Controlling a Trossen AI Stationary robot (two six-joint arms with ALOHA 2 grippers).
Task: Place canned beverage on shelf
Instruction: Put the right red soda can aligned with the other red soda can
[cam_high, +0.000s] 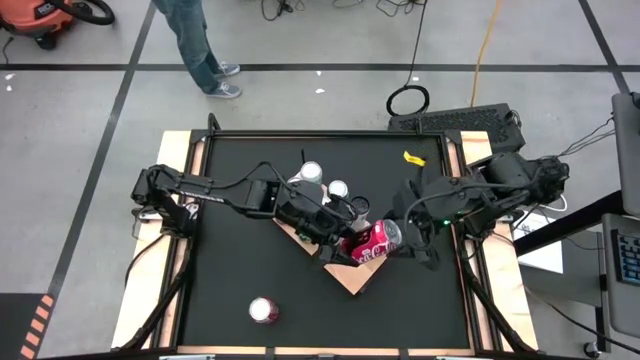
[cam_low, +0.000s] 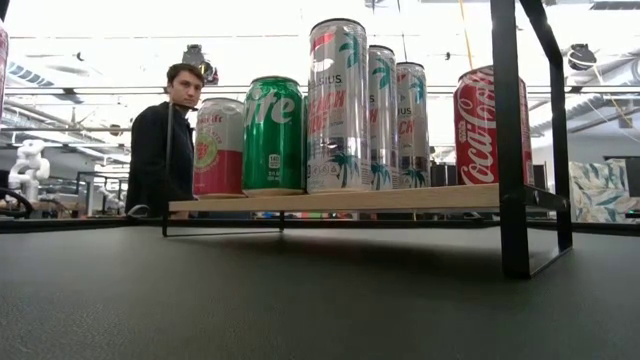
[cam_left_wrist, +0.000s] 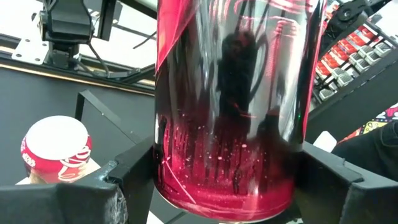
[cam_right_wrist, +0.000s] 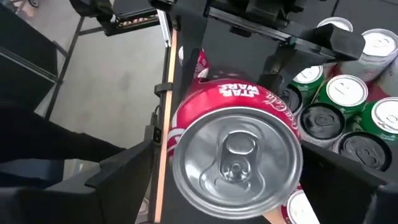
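Note:
A red cola can lies level in the air above the tan shelf board, its tab end toward the table's right. My left gripper is shut on it. My right gripper is open, its fingers on either side of the can's tab end; a strip of the board's edge shows between one finger and the can. Several cans stand upright on the shelf, among them a green one and a red one. My left gripper pinches the red can's side wall near its bottom end between its two fingers. The fingers come level from the table's left and lie across the can. The can is lifted clear of the shelf, lying on its side.
A loose red can stands on the black table near its front edge. The shelf's black corner rods rise above the board. A small yellow item lies at the far right. A person stands beyond the table's far edge.

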